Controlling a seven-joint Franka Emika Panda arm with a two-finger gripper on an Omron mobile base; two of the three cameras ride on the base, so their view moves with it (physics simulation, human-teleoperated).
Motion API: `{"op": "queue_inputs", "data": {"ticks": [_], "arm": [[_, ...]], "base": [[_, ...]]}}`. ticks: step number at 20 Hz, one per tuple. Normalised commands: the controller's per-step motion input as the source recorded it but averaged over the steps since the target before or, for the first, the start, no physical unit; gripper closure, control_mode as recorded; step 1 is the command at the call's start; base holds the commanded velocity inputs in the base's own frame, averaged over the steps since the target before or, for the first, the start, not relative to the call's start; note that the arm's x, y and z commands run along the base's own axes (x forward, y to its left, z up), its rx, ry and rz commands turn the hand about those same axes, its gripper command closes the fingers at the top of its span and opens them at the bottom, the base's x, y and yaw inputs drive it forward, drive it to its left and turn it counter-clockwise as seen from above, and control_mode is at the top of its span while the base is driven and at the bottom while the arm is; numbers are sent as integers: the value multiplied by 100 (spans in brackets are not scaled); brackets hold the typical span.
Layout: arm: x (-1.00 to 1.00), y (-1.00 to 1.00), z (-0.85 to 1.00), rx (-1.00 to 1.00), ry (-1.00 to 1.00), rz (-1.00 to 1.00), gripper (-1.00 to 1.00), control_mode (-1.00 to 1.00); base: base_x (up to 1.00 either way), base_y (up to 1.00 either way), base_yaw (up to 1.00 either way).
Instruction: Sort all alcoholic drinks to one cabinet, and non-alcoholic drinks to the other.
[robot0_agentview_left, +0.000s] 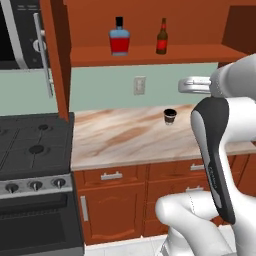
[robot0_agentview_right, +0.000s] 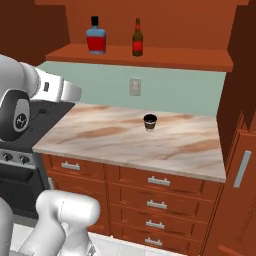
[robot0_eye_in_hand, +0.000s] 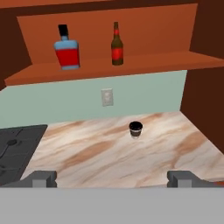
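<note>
A squat red bottle (robot0_eye_in_hand: 67, 49) with pale-blue shoulders and a black cap stands upright on the plank shelf of an open red-brown wall cabinet (robot0_eye_in_hand: 131, 65). A slim brown long-necked bottle (robot0_eye_in_hand: 116, 45) with a red label stands to its right, apart from it. Both bottles, red (robot0_agentview_left: 119, 38) (robot0_agentview_right: 96, 36) and brown (robot0_agentview_left: 162, 38) (robot0_agentview_right: 137, 39), appear in the base views too. On the marble counter (robot0_eye_in_hand: 96, 153) below sits a short dark-brown cup (robot0_eye_in_hand: 135, 129) (robot0_agentview_left: 170, 116) (robot0_agentview_right: 149, 121) with a black lid. My gripper (robot0_eye_in_hand: 113, 178) hovers open, well short of the cup, holding nothing.
A black stove (robot0_agentview_left: 35, 145) adjoins the counter's left end, with a microwave (robot0_agentview_left: 15, 35) above it. A wall outlet (robot0_agentview_left: 139, 85) sits on the green backsplash. Drawers with metal handles (robot0_agentview_right: 155, 180) run under the counter. A tall wooden unit (robot0_agentview_right: 240, 150) closes the right side.
</note>
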Motion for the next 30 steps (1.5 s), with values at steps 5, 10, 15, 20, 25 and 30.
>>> {"op": "queue_inputs", "data": {"ticks": [5, 10, 15, 20, 25, 30], "arm": [[0, 0, 0, 0, 0, 0, -100, 100], [0, 0, 0, 0, 0, 0, -100, 100], [0, 0, 0, 0, 0, 0, -100, 100], [0, 0, 0, 0, 0, 0, -100, 100], [0, 0, 0, 0, 0, 0, -100, 100], [0, 0, 0, 0, 0, 0, -100, 100]], "base": [[36, -2, -9], [36, -2, -7], [34, 0, -5], [38, 0, -1], [40, 0, 0], [41, 0, 0]]}}
